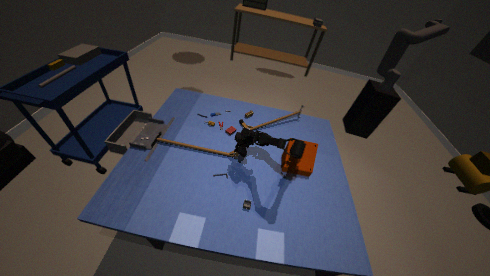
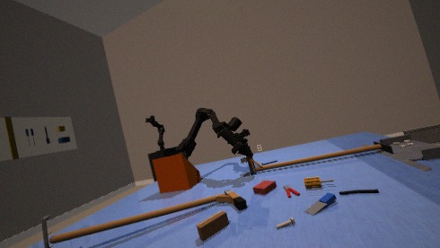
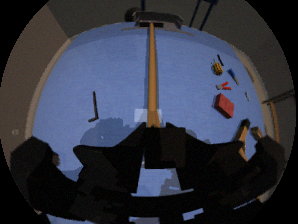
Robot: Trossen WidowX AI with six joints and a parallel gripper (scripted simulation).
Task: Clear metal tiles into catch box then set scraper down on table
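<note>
From above, the gripper [image 1: 238, 152] clamps the near end of the long scraper [image 1: 192, 145], whose blade lies on the steel bench plate [image 1: 148, 136]. The exterior view shows its handle stretching rightward. At the wrist, it runs straight ahead.

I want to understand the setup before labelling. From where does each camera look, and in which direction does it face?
Top: high above the near table edge, looking down on the blue table; whole arm and orange base show.
Exterior: low beside the table, facing the arm side-on; the gripper is shut on the long scraper.
Wrist: on the arm, looking along the scraper towards the catch box; only dark gripper parts show.
All three views show the red block.
</note>
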